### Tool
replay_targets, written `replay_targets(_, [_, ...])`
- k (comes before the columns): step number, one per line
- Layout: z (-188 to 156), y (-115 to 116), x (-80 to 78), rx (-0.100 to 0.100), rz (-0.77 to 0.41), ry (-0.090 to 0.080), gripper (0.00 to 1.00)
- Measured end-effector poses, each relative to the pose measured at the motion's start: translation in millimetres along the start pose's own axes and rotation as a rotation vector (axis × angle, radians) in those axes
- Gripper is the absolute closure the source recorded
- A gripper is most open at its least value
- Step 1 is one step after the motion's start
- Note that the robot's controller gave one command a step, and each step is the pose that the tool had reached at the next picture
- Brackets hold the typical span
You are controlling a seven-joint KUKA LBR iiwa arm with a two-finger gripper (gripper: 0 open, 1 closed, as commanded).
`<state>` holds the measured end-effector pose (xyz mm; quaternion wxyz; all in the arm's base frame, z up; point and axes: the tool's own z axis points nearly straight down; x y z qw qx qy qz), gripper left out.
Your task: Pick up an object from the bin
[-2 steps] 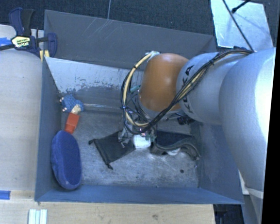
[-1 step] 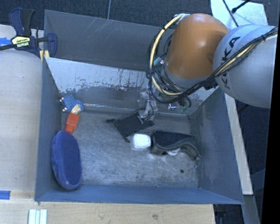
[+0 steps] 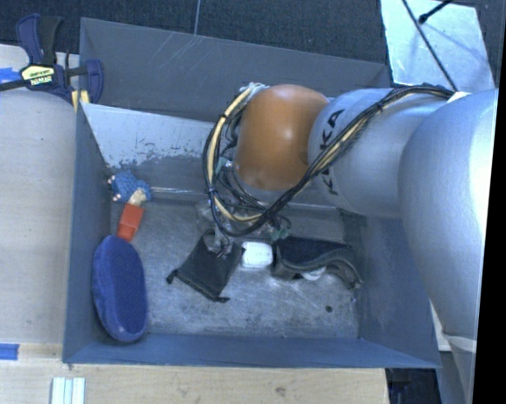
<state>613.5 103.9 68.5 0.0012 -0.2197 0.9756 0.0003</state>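
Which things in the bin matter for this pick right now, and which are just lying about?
In play:
- gripper, low in the middle
- black flat piece, just under it
- small white block, close beside it

Lying about:
- blue oval pad, at the left
- orange and blue toy, far left
- dark curved thing, to the right

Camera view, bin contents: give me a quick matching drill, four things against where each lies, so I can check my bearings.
Things:
1. blue oval pad
2. orange block
3. black flat piece
4. small white piece

Places:
a. middle of the floor, just below the gripper
b. near left corner, along the left wall
c. right of centre, beside the dark curved thing
d. left side, nearer the far wall

Pairs: 1-b, 2-d, 3-a, 4-c.
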Motion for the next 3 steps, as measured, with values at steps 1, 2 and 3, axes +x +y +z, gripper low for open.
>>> replay_targets(1, [-2.4,-2.5,-0.9,0.0,0.006,-0.003,1.0])
replay_targets(2, [-116.3,-10.4,-10.7,0.004,-0.026,-0.01,1.0])
replay_targets(3, [-180.6,20.2,0.9,0.003,-0.327,-0.007,1.0])
